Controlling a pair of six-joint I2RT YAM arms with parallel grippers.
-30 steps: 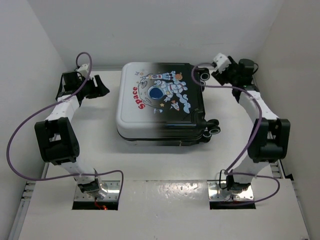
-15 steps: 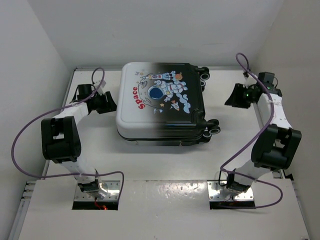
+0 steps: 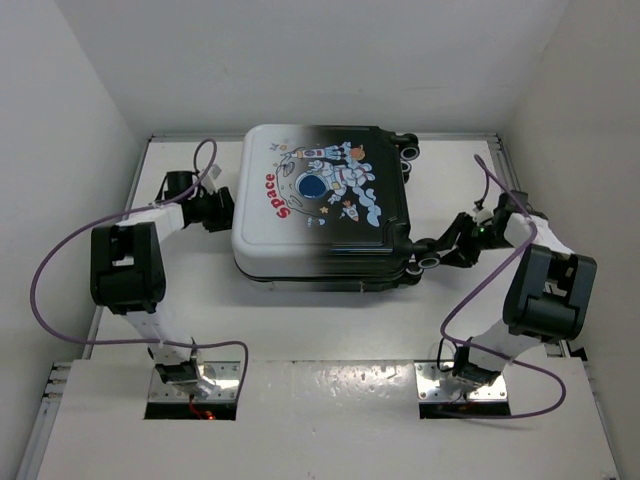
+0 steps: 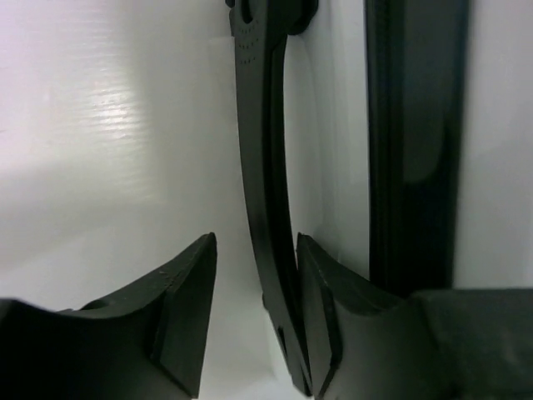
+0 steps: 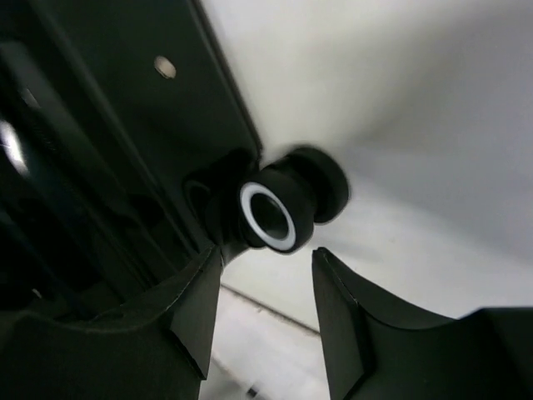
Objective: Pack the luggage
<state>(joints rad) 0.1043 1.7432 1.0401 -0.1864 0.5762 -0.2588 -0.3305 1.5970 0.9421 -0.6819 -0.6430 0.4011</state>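
The luggage (image 3: 320, 205), white-to-black with an astronaut and "Space" print, lies flat and closed on the table. My left gripper (image 3: 222, 208) is at its left side, open. In the left wrist view the gripper (image 4: 256, 250) straddles the suitcase's thin black side handle (image 4: 260, 150), which lies against the right finger (image 4: 321, 292). My right gripper (image 3: 447, 248) is open just beside the near-right caster (image 3: 430, 260). In the right wrist view the caster (image 5: 287, 208), black with a white ring, sits just beyond the gripper's (image 5: 266, 271) fingertips, apart from them.
Two more casters (image 3: 408, 150) stick out at the suitcase's back right. White walls close in the table on the left (image 3: 60, 150), back and right. Purple cables (image 3: 60, 260) loop beside both arms.
Both grippers swung in from the back corners to the suitcase: the left to its side handle, the right forward and down to the near-right caster. The suitcase has not moved.
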